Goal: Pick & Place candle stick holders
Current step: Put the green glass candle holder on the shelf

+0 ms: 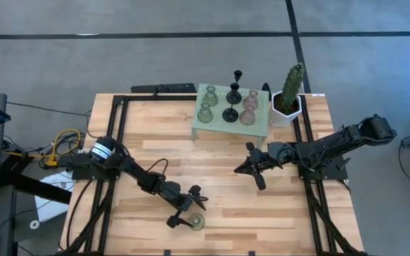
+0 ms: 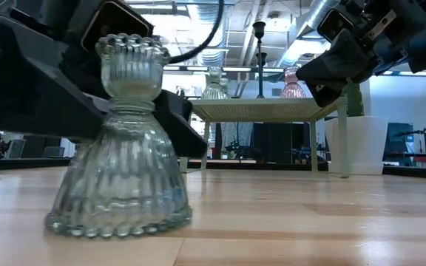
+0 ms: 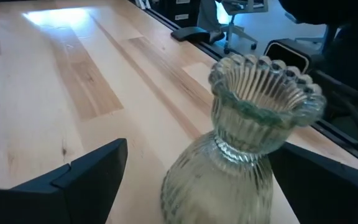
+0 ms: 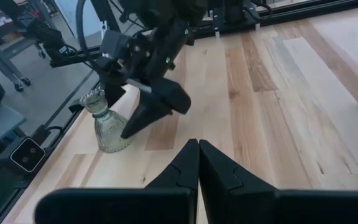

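Left gripper (image 1: 188, 210) low over the near part of the table (image 1: 262, 199), fingers (image 3: 79, 177) spread wide on either side of a pale green holder (image 1: 197, 222). Upright on the bare wood, bell base down, beaded rim up. Gap visible between glass and just the left-hand finger in the left wrist view: straddling, not clamping, no clear contact.

Right gripper (image 1: 251, 167) raised above the table's middle, in front of the mint stand (image 1: 260, 129), fingertips pressed together and empty; closure plain in the right wrist view, only a hairline seam between the two dark fingers (image 4: 182, 168).

On the stand: two black holders (image 1: 231, 114), two more pale green ones (image 1: 205, 112), two pinkish ones (image 1: 248, 115). Cactus (image 1: 292, 84) in its white pot beside the stand, at the table's far right.

Hidden or cut off: holder's base cropped out of the left wrist view; left fingers largely behind the glass in the low view, showing only as dark wedges. From above, the near holder a small pale disc partly under the gripper, its shape unreadable.

Low view alone giving the ribbed glass (image 2: 120, 148) standing flat, and the stand's load as faint tops. Right wrist view also showing the left gripper (image 4: 145, 102) from outside, open jaws just beside the holder (image 4: 107, 124).
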Tool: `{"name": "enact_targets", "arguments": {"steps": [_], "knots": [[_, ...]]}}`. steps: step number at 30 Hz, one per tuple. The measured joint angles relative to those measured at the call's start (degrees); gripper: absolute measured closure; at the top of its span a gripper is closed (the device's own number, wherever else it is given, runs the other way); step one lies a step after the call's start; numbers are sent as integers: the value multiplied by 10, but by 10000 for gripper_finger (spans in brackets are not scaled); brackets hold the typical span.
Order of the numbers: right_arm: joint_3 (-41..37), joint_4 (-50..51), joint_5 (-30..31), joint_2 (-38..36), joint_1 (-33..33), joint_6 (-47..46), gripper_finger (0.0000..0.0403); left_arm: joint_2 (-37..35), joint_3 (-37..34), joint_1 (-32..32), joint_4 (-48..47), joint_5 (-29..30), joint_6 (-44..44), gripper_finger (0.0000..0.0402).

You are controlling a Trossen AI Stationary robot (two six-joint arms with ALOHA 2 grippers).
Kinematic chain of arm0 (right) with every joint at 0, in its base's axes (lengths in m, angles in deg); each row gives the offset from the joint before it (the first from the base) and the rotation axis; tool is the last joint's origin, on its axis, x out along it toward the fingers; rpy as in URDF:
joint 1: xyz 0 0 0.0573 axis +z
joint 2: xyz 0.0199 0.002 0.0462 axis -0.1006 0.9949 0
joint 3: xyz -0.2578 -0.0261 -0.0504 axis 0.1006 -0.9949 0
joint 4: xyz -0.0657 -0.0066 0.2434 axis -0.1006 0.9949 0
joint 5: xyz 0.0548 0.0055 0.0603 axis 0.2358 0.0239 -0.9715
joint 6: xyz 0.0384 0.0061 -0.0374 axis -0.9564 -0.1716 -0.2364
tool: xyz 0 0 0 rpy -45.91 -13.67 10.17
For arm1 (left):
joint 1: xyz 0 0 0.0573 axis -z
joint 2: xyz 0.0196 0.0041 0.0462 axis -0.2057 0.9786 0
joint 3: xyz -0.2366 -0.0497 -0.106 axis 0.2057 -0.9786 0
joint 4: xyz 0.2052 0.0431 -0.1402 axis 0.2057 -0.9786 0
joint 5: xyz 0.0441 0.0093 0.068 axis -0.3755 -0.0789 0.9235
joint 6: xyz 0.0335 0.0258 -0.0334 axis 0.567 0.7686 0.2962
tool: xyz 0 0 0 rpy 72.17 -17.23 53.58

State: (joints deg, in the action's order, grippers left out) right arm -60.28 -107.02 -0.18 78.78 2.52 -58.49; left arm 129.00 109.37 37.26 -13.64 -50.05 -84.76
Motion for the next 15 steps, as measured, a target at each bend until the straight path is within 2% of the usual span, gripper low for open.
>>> {"name": "enact_targets", "arguments": {"steps": [8, 15], "knots": [[0, 3, 0, 0, 0, 0, 403, 6, 17, 0, 2, 0, -1, 35], [0, 4, 0, 0, 0, 0, 403, 0, 18, 0, 2, 0, -29, 87]]}}
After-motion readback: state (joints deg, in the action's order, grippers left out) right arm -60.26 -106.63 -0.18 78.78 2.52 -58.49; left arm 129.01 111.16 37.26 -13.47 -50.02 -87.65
